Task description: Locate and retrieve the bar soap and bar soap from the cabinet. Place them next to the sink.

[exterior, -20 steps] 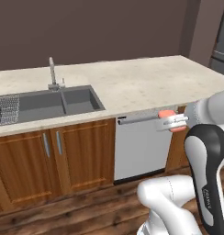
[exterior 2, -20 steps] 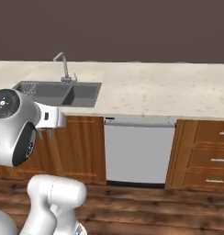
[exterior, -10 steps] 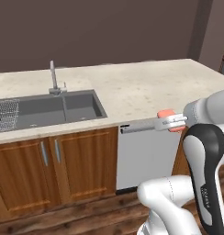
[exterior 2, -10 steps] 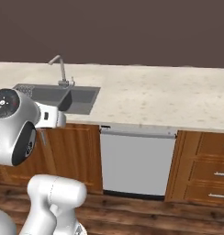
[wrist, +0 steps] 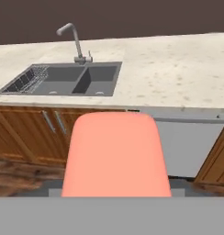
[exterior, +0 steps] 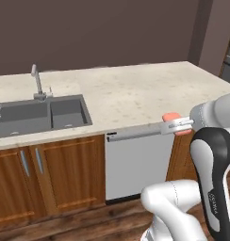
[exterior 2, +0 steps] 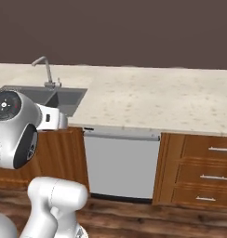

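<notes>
Now | claw (exterior: 176, 125) level, clamped on bar soap (exterior: 172, 116) | before counter (exterior: 135, 94) edge; facing sink (exterior: 41, 114)

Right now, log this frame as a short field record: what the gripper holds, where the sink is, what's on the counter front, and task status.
held item: bar soap, salmon-pink, clamped in the gripper
gripper position: in front of the counter edge, above the dishwasher
sink: dark grey double basin, set in the counter to the left of the soap in the left base view
faucet: upright, behind the basins
counter: pale speckled top
task status: soap not yet placed by the sink
</notes>
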Tool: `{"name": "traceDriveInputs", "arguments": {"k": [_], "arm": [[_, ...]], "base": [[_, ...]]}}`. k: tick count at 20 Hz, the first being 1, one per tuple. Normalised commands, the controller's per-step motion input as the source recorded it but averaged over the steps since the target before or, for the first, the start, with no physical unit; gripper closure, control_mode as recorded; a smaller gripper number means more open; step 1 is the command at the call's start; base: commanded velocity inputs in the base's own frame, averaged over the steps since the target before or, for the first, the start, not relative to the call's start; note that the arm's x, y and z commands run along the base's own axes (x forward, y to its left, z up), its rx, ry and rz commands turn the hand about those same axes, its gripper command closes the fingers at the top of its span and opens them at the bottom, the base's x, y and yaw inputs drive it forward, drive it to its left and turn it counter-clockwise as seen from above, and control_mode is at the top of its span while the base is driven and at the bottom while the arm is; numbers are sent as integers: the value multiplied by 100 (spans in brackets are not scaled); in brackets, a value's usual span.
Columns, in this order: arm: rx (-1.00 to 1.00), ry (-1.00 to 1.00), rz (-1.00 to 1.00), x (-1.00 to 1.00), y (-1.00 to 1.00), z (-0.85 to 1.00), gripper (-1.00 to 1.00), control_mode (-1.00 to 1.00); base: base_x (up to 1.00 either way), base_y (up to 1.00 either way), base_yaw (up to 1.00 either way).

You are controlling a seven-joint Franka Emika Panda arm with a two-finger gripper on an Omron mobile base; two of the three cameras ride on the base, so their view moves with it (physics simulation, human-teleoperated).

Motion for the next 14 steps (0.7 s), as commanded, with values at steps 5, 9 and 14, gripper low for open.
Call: {"name": "traceDriveInputs", "arguments": {"k": [5,9,14], "arm": [[0,0,0,0,0,0,100,100],[0,0,0,0,0,0,100,100],[0,0,0,0,0,0,100,100]], "base": [[57,0,0],[62,16,0],[62,24,0]]}}
